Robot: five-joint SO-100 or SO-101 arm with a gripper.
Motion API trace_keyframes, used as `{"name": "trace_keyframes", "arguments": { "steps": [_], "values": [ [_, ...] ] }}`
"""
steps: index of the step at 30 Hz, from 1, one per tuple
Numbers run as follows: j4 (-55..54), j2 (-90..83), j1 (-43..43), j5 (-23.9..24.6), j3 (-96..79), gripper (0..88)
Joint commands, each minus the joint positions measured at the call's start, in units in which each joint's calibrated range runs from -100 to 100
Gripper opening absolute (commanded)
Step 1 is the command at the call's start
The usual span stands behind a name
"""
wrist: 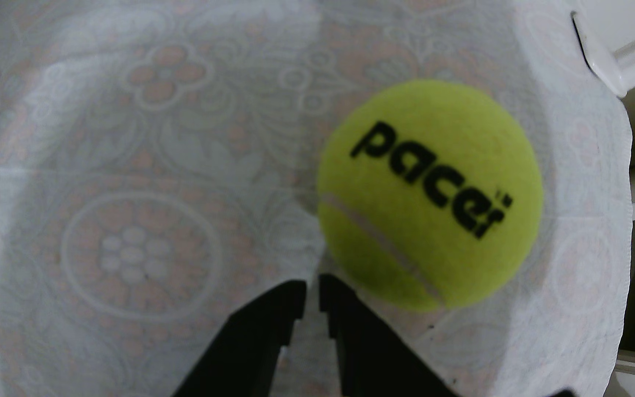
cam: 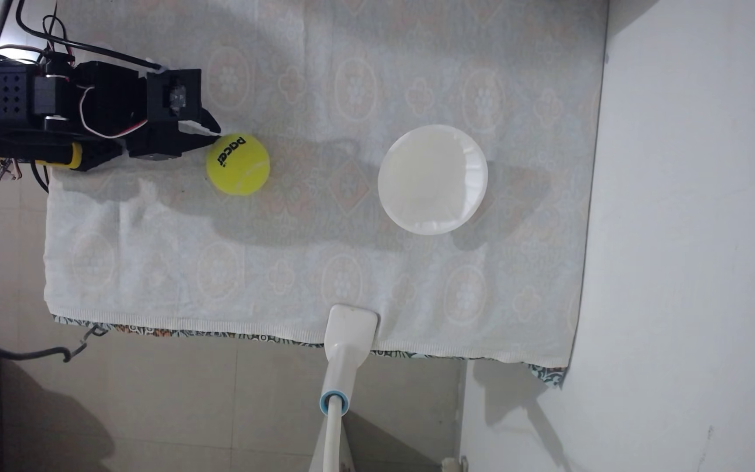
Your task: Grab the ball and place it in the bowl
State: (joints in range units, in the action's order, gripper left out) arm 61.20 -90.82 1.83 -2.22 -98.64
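Note:
The yellow-green ball with black "pacer" lettering lies on the patterned cloth, left of centre in the fixed view. The white round bowl stands to its right, about two ball widths away, with nothing in it. My black gripper sits just at the ball's upper left, its tips nearly touching the ball. In the wrist view the ball lies ahead and to the right of my gripper. The jaws are shut to a thin slit with nothing between them.
The pale flowered cloth covers the work surface. A white clamp with a tube grips the cloth's lower edge. A dark cable runs at the lower left. A white wall borders the cloth on the right.

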Motion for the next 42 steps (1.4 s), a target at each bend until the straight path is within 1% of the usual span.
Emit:
{"name": "trace_keyframes", "arguments": {
  "steps": [1, 11, 22, 30, 42],
  "values": [
    [2.58, -0.81, -0.84, -0.15, 5.91, 0.2],
    [5.54, -0.81, -1.39, -0.29, 11.55, 0.2],
    [7.18, -0.89, -7.01, -0.93, 17.82, 0.2],
    [9.64, -0.81, -8.33, -1.56, 22.54, 0.2],
    [13.42, 12.15, -7.78, -0.73, 37.90, 0.2]
  ]
}}
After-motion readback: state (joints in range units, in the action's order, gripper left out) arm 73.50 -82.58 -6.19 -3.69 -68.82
